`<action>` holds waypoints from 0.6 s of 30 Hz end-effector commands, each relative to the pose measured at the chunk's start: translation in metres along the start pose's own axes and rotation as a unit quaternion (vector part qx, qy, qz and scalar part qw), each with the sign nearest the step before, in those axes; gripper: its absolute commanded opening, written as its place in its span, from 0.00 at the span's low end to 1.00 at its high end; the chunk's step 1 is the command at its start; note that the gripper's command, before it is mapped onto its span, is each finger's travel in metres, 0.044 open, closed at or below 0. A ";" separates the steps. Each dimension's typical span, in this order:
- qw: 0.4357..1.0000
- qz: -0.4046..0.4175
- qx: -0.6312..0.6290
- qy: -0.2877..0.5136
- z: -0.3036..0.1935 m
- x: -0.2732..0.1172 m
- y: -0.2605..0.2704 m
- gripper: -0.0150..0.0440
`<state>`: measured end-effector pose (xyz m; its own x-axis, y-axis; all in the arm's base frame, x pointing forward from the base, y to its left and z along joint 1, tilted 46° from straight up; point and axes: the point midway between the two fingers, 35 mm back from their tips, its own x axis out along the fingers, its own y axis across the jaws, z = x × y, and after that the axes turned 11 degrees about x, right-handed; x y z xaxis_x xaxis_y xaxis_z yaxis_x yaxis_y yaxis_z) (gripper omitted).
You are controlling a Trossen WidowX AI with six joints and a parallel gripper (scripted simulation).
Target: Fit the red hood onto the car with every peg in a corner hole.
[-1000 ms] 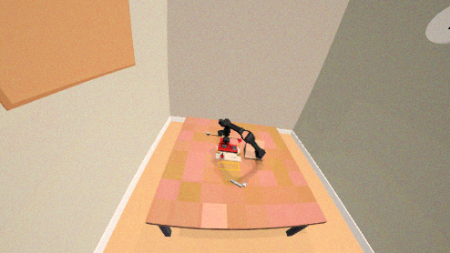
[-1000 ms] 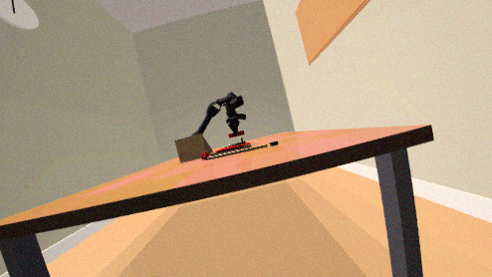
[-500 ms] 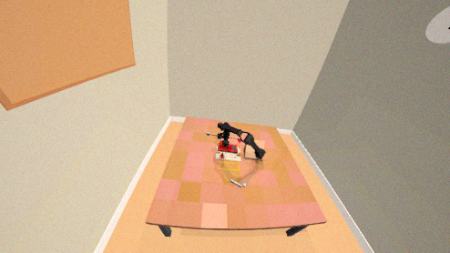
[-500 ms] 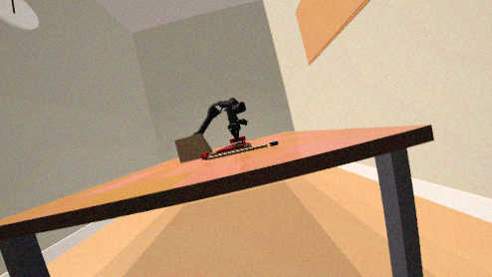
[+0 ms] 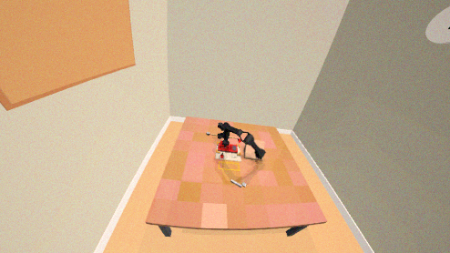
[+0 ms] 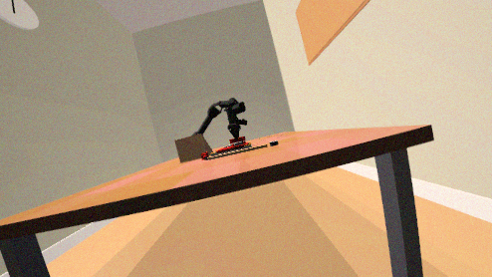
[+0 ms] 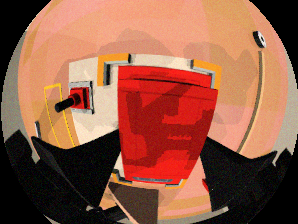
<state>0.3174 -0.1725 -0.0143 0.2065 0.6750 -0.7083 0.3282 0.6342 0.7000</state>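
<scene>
Patchwork table, hood right over the jig

So the pink-and-orange table sits in a beige-walled room. Going left to right from the top, the pale jig is nearer the far edge than the front one. The gripper has the red hood clamped, right above the jig; can't tell if it's seated. The black arm reaches in from the right.
</scene>
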 end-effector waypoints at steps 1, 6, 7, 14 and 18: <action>1.000 0.001 0.001 -0.002 0.000 0.000 0.000 0.25; 1.000 0.001 0.001 -0.002 0.000 0.000 0.000 0.25; 1.000 0.001 0.001 -0.002 0.000 0.000 0.000 0.25; 1.000 0.001 0.001 -0.002 0.000 0.002 0.000 0.25; 1.000 0.001 0.001 -0.002 0.000 0.004 0.000 0.25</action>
<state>0.3181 -0.1712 -0.0164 0.2084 0.6735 -0.7092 0.3271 0.6354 0.6995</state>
